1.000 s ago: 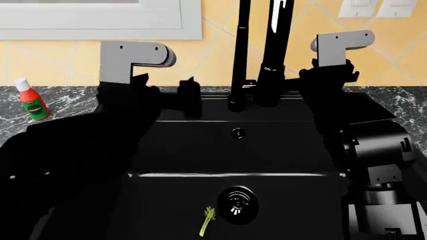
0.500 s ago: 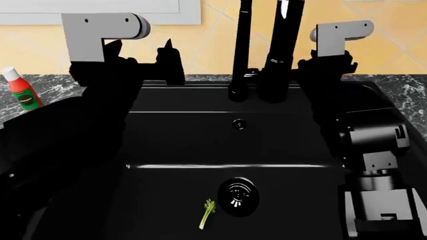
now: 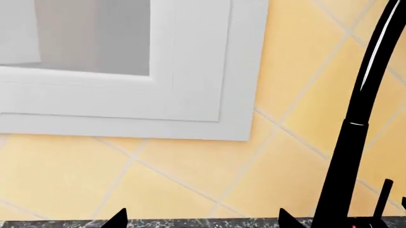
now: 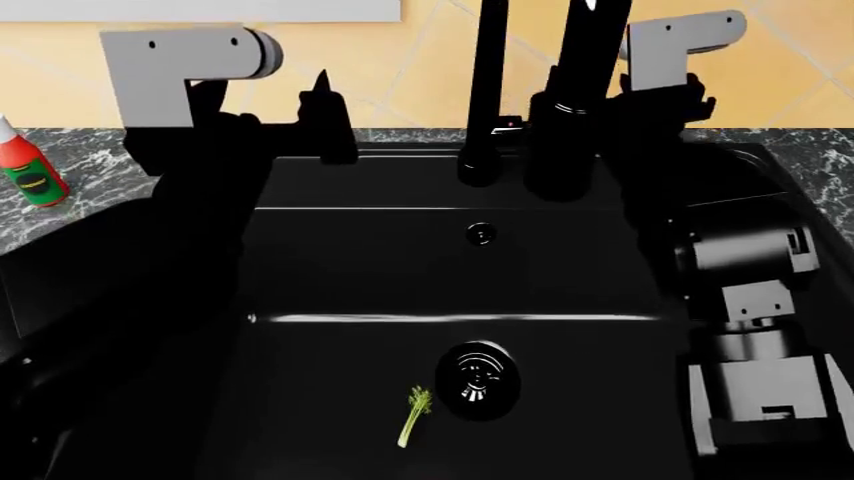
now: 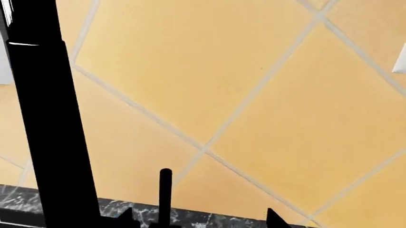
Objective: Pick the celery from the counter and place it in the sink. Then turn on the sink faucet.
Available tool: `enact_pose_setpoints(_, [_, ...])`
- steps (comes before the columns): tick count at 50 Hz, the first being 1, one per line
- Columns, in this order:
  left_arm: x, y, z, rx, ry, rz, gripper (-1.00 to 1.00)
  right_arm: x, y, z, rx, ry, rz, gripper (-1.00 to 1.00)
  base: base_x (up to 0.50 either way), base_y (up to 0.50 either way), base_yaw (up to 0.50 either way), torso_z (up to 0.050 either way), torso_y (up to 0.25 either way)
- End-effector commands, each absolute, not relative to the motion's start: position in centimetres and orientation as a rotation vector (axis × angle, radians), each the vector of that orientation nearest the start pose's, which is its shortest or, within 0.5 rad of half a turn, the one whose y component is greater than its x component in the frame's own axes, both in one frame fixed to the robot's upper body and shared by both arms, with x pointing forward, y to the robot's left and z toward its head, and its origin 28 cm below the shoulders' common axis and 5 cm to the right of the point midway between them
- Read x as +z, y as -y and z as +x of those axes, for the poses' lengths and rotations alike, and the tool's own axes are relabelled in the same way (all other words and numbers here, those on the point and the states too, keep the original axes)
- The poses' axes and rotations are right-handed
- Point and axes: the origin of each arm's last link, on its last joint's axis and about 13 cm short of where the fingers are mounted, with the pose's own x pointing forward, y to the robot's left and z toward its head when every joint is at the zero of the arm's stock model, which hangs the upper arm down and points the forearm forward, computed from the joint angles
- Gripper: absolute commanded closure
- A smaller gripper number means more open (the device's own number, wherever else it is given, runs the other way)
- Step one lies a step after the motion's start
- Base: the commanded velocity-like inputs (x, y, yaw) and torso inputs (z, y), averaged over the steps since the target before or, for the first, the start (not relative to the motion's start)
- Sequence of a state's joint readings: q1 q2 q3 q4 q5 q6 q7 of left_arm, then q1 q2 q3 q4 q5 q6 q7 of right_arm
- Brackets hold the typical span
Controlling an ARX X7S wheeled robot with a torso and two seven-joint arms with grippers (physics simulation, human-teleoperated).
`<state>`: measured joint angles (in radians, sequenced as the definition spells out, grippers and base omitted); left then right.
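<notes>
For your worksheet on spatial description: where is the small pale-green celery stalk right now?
In the head view, the small pale-green celery stalk lies on the floor of the matte-black sink basin, just left of the round glossy drain.

head overlooks sink point(image 4: 334, 270), wrists share faucet point(image 3: 349, 156)

sink faucet point(image 4: 561, 110): top cut off by the head view's upper edge; spout unseen.
left gripper point(image 3: 199, 219): only two dark fingertips show at the wrist picture's edge.
right gripper point(image 5: 199, 217): fingertips barely in frame; black against black in the head view.
red bottle point(image 4: 27, 170): cut by the left edge.
faucet lever: too small to read.
</notes>
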<state>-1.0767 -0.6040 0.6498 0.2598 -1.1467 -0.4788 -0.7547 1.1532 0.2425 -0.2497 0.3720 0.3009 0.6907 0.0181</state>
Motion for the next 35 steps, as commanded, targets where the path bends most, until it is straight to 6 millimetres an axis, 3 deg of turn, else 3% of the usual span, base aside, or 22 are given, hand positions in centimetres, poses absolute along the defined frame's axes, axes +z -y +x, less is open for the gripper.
enact_pose_setpoints(1, [26.4, -20.1, 29.4, -0.114, 0.191, -0.084, -1.0, 26.2, 13.2, 39.4, 0.067, 0.037, -0.181, -1.0, 0.0, 0.0, 0.0, 0.0, 0.0])
enact_pose_setpoints(35, [25.5, -20.6, 30.0, -0.105, 0.173, -0.1, -1.0, 24.7, 13.7, 43.6, 0.108, 0.042, -0.12, -1.0, 0.0, 0.0, 0.0, 0.0, 0.0])
